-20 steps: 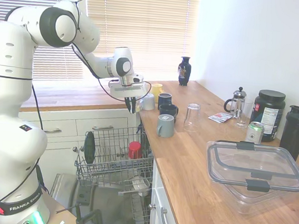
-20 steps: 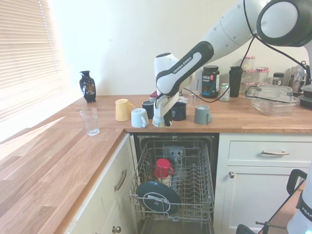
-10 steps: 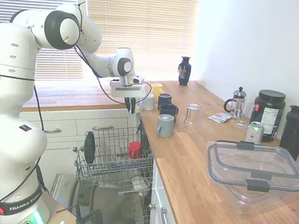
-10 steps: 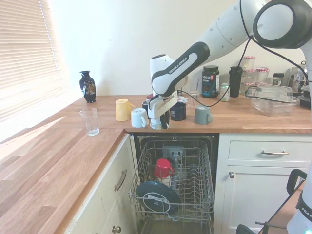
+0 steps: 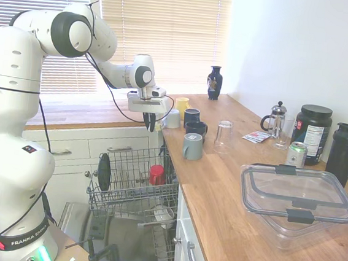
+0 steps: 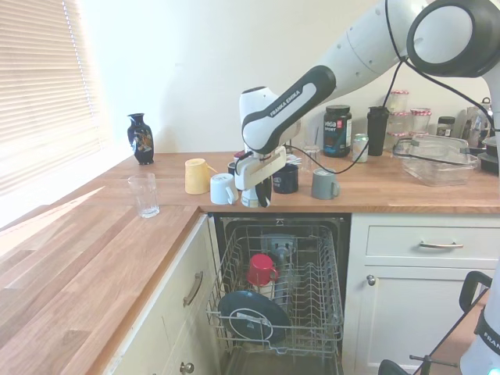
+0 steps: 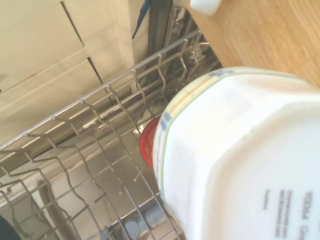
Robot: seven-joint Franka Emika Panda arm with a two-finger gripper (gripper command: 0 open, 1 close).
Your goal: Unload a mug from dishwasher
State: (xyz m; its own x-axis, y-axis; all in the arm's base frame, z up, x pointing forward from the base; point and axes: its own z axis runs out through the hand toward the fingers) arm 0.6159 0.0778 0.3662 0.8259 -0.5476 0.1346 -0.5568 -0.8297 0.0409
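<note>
A bright kitchen with an L-shaped oak worktop (image 5: 230, 191) under slatted blinds; the built-in dishwasher (image 6: 278, 312) stands open below the counter edge, its grey wire rack pulled out. The white arm's gripper (image 6: 255, 199) hangs just over that edge, above the rack. Its fingers pinch a small white ceramic mug (image 6: 249, 197), which fills much of the wrist view (image 7: 240, 165) base towards the camera, so it appears to hang mouth-down. The mug is clear of the rack. The counter lies just beside it, towards the row of mugs. A pale blue mug (image 6: 222, 189) and dark mugs (image 6: 285, 179) crowd that edge. Bare wood between them looks narrow; wider room lies farther along the worktop. A red cup (image 6: 261, 269) remains in the rack.
</note>
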